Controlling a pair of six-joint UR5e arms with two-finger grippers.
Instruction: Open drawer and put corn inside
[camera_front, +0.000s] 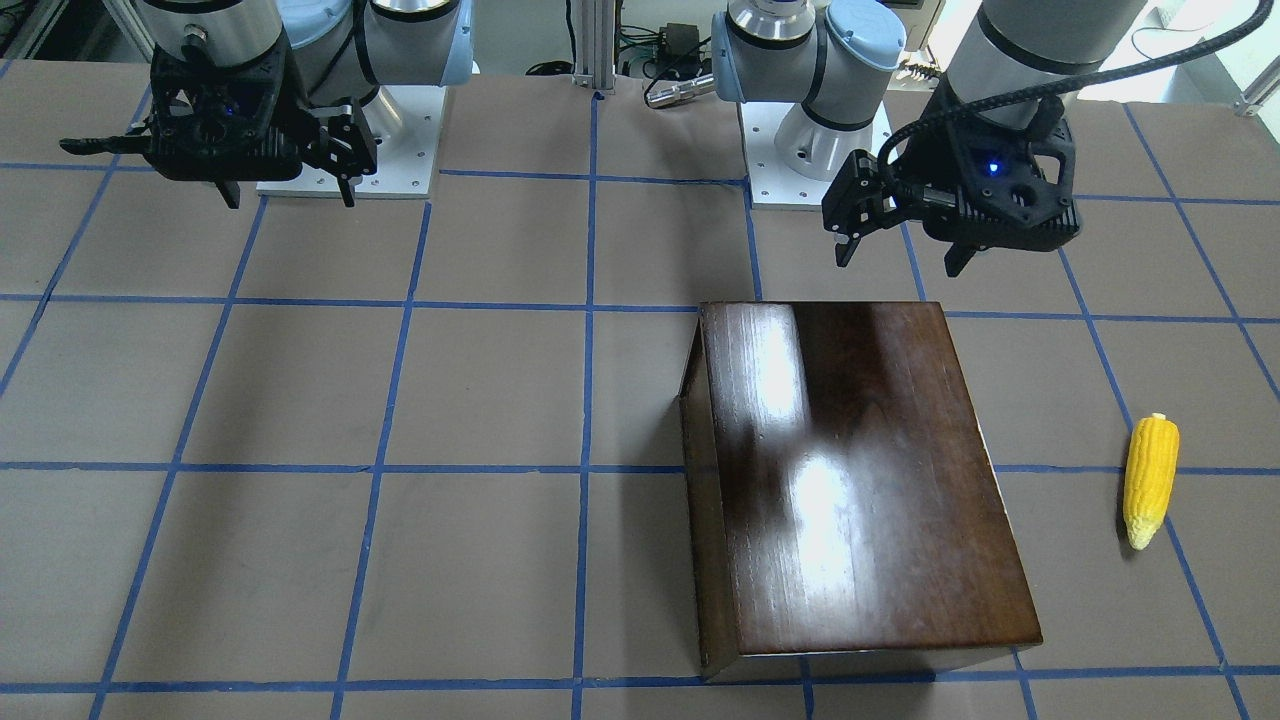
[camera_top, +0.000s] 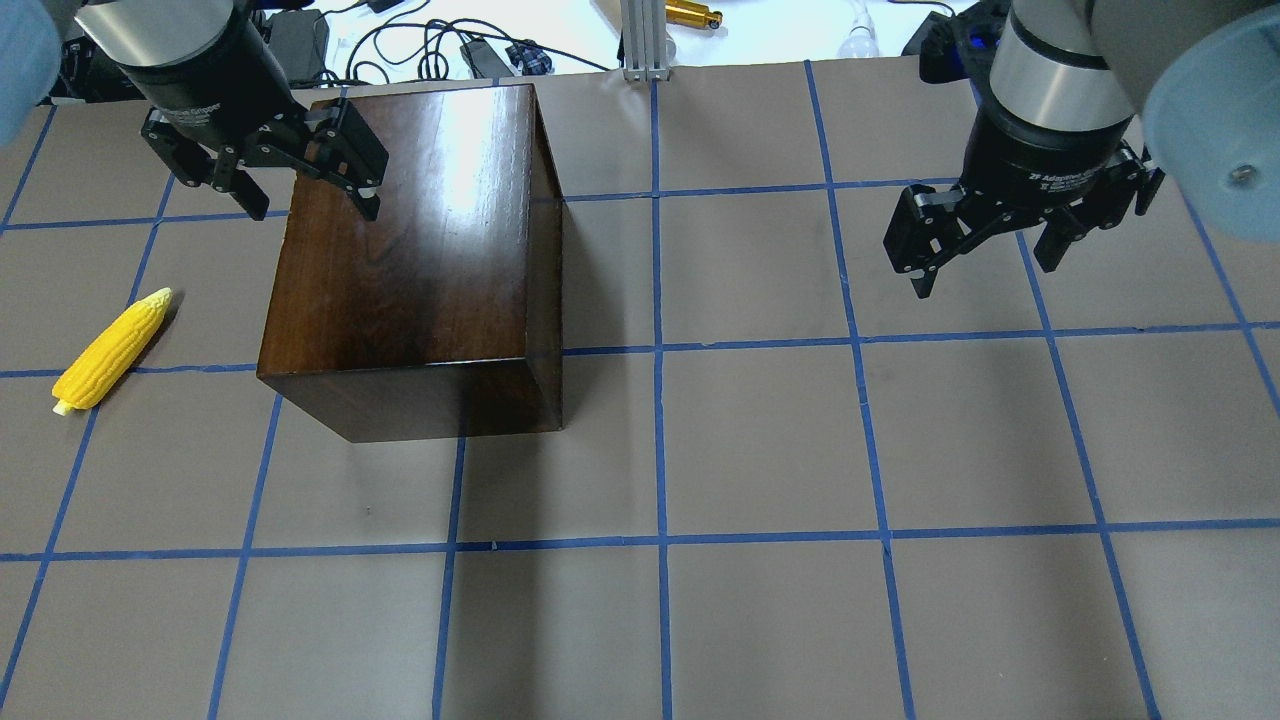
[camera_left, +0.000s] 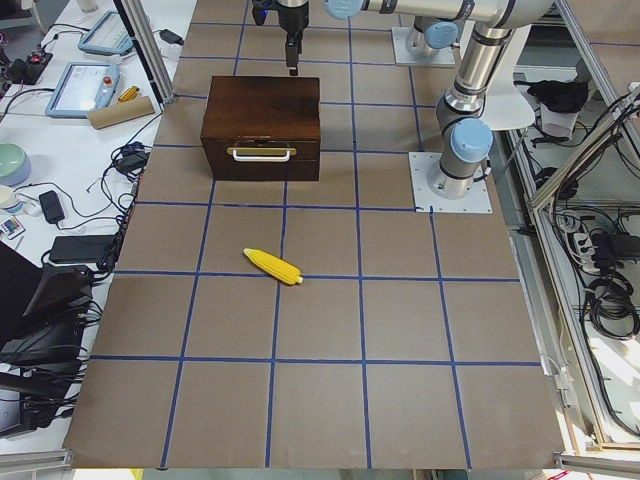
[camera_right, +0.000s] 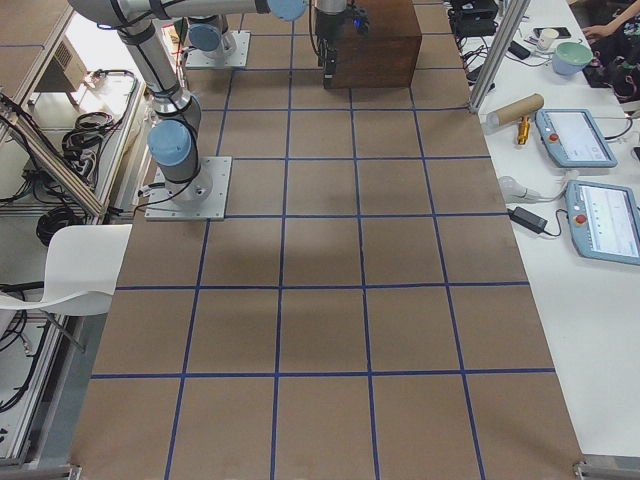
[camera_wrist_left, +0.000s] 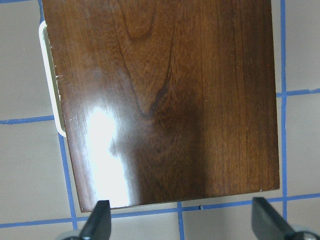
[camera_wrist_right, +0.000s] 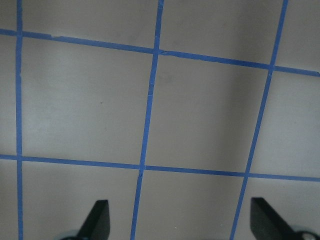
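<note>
Now, the left gripper is seen with its jaws spread wide and nothing between them, hung above the far edge of the box. The right gripper is likewise spread and empty, held over bare table, well apart from everything.

The drawer is shut, flush in the box's side that faces the robot's left, with its handle across the front. The corn is lying on the table out in front of that drawer face, apart from it and untouched.

Trouble can be expected at the handle. It sits on a side face and the gripper is pointed straight down, so a poorly turned wrist could let the fingers be knocked against the lid or slid off the bar. If the box is not braced, the whole box may be dragged along instead of the drawer being drawn out. The corn is rounded and tapered, so it could be rolled away or squeezed out of the pads.

Writing: small white print on the right wrist collar is too small to be read. No label is seen on box or corn.
</note>
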